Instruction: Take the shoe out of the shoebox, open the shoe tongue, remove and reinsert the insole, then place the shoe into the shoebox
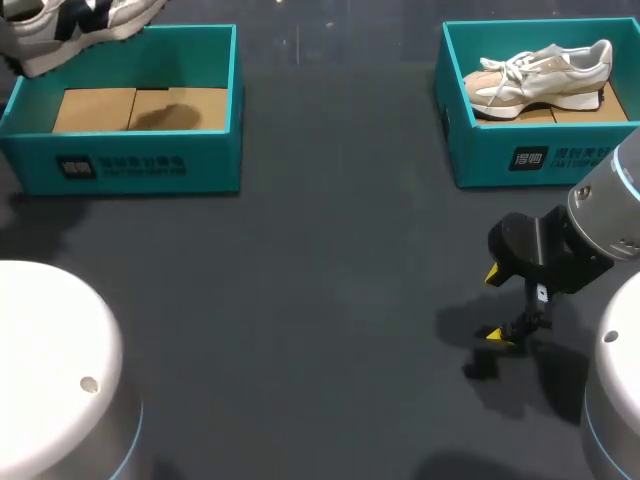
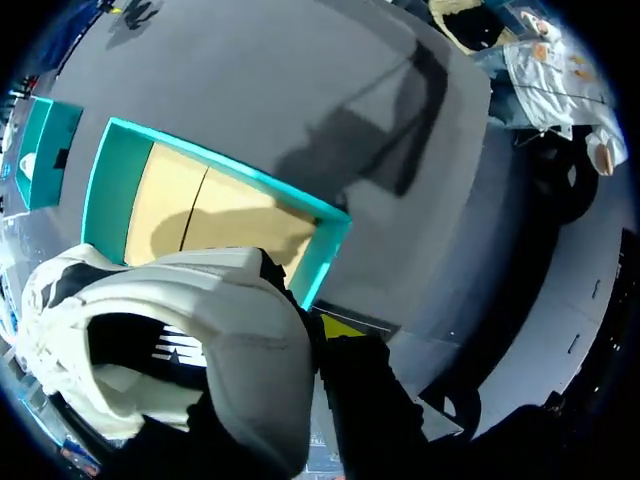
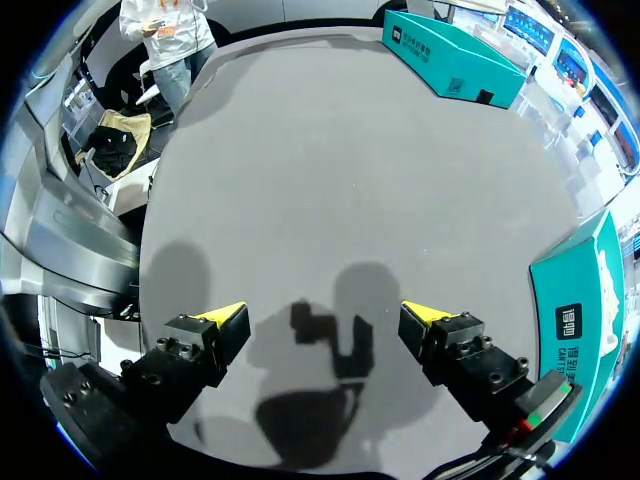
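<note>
Shoe (image 1: 72, 28): grey-and-white trainer with black panels, hanging in the air at 11 o'clock of the table (image 1: 320, 280). It is over the far-left corner of the left shoebox (image 1: 120, 170) and clear of the box's bare cardboard floor.

Holder: left gripper (image 2: 318, 335). The left wrist view shows one yellow tip against the outside of the heel collar. The other tip is hidden behind the shoe's wall. Nothing else bears the shoe (image 2: 200, 330), so the fingers are judged to be clamped across the collar.

Handling (judged):
- Weight: light overall. The sole is the stiffer and heavier part, so a shoe held by the collar is likely to tip toe-down and swing.
- Upper: soft and padded, and it gives under a pinch, so the grip may creep.
- Carrying holds: heel collar or the sole's sidewalls.
- Tongue and laces: floppy. They suit pulling open, not carrying.
- Insole: probably thin and bendy, best pinched at its heel edge while the other gripper steadies the sole.

Right gripper (image 1: 495, 305): low over bare table at 4 o'clock, fingers wide apart with nothing between them. The right wrist view shows only its shadow beneath.

Also present: right shoebox (image 1: 500, 160) at 1 o'clock, with a beige shoe (image 1: 540, 78) lying inside.
</note>
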Motion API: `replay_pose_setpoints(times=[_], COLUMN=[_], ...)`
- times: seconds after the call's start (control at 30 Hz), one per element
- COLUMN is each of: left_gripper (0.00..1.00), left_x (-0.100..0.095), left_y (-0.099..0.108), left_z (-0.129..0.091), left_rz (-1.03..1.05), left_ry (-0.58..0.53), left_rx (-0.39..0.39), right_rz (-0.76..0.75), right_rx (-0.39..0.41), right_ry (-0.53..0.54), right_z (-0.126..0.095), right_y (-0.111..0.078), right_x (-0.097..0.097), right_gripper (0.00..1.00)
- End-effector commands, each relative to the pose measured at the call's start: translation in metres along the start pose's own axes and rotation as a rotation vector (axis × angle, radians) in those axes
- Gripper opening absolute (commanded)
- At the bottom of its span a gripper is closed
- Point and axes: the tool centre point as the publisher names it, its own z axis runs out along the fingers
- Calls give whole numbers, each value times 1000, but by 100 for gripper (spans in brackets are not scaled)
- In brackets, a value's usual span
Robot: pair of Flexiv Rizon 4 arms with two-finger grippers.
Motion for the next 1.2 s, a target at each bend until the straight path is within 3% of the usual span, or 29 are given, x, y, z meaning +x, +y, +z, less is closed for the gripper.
replay_pose_setpoints(times=[0.03,0.33,0.53,0.8,1.2], left_gripper=[0,0,0,0,0], left_x=[1,1,-5,-10,-12], left_y=[16,16,14,13,12], left_z=[4,4,23,53,62], left_rz=[232,232,317,409,459], left_ry=[47,47,67,146,177], left_rx=[-61,-61,-26,-37,-19], right_rz=[0,0,0,0,0], right_rx=[1,1,1,1,1], right_ry=[-4,-4,-4,-4,-4], right_z=[0,0,0,0,0], right_y=[0,0,0,0,0], right_x=[2,2,2,2,2], right_gripper=[100,100,100,100,100])
